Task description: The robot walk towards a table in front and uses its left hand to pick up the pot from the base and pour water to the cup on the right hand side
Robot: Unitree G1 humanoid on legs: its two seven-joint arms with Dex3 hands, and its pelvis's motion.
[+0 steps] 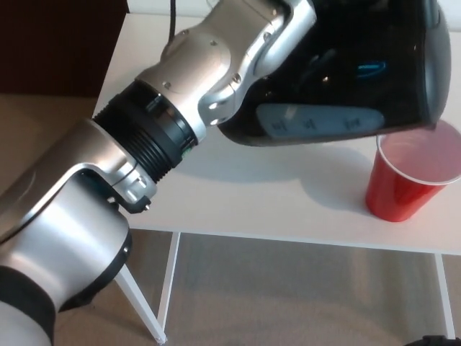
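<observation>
A: Where is the glossy black plastic pot (346, 79) right now?

B: In the upper right of the frame, lifted off the white bench (252, 202) and tipped toward the right. Its pale blue water-level window faces down toward the camera, and its lower right edge sits just above the far rim of the red plastic cup (412, 176).

A: And the cup?

B: It stands upright on the bench at the right edge of the frame, its pale inside showing. Whether any water is in it or running into it, I cannot tell.

A: What carries the pot?

B: The robot's silver left arm (173, 122) runs from the lower left of the frame up to the pot at the top centre. The wrist casing lies against the pot's left side.

A: Are the fingers closed around the handle?

B: I cannot tell. The left hand itself is hidden behind the wrist casing and the top edge of the frame.

A: The right hand?

B: Only a small dark edge of it shows, in the bottom right corner of the frame.

A: Anything else?

B: A thin black cable (171, 16) crosses the bench at the top, left of the pot. White bench legs (169, 288) stand on beige floor below.
</observation>
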